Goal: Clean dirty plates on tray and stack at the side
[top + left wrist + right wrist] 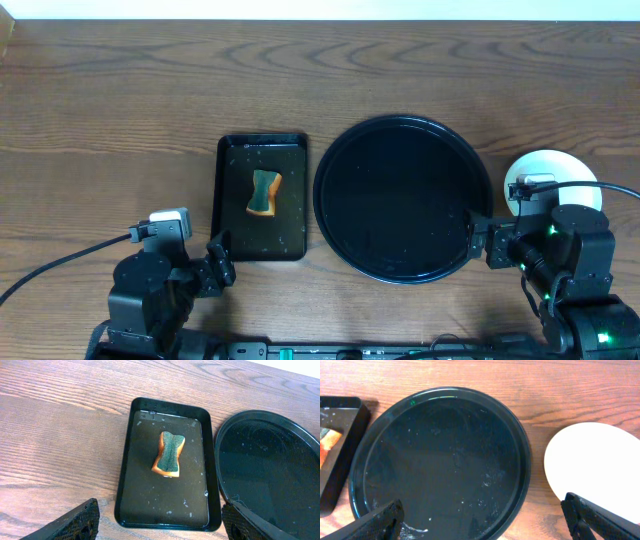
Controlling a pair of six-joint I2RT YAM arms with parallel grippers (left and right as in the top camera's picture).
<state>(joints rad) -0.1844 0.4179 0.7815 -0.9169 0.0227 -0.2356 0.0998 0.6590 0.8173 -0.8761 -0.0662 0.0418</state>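
Observation:
The round black tray (pixel 400 200) lies right of centre with no plate on it; its wet floor (pixel 445 460) carries only droplets and pale specks. On the bare wood to its right rests a pale plate (pixel 550 175), partly hidden by my right arm; its clean top face (pixel 590 460) shows in the right wrist view. Whether more plates lie under it I cannot tell. My right gripper (pixel 482 240) (pixel 482 522) is open, with one finger over the tray's near rim and the other by the plate's edge. My left gripper (pixel 218 262) (pixel 160 527) is open and empty.
A smaller rectangular black tray (pixel 232 200) (pixel 130 460) sits left of the round one, wet inside. An orange sponge with a green top (pixel 264 192) (pixel 169 453) lies in it. Cables trail from both arms along the table's front edge.

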